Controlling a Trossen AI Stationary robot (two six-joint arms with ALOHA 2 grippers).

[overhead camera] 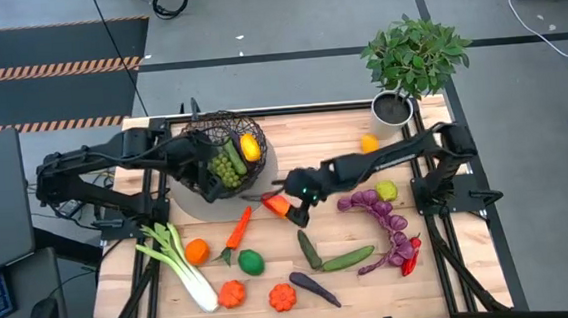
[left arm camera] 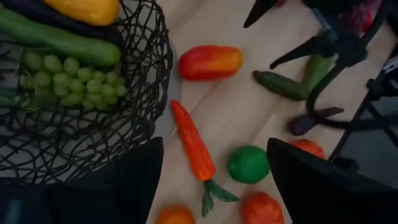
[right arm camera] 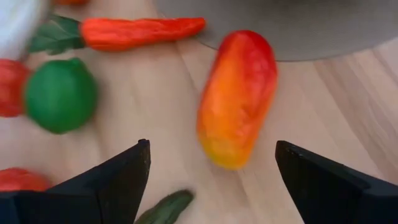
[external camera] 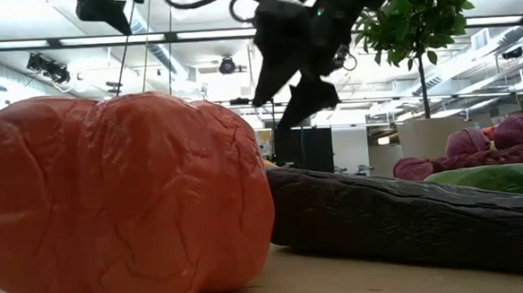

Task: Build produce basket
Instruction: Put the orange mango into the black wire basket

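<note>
The dark wire basket [overhead camera: 219,156] stands at the table's far left, holding green grapes [left arm camera: 74,81], a cucumber [left arm camera: 59,42] and a yellow piece [overhead camera: 250,146]. My left gripper [overhead camera: 203,183] hovers open at the basket's near side, holding nothing. My right gripper [right arm camera: 211,168] hangs open just above a red-orange oval fruit [right arm camera: 239,96] that lies on the table beside the basket; its fingers stand either side of the fruit's near end without touching. A carrot [overhead camera: 237,227] and a lime [overhead camera: 251,263] lie nearby.
A leek [overhead camera: 176,262], an orange [overhead camera: 196,251], two orange lumpy fruits [overhead camera: 282,297], cucumbers [overhead camera: 348,259], an aubergine [overhead camera: 315,288], purple pieces [overhead camera: 378,208] and a red chilli [overhead camera: 409,255] lie across the near half. A potted plant [overhead camera: 413,65] stands at the far right corner.
</note>
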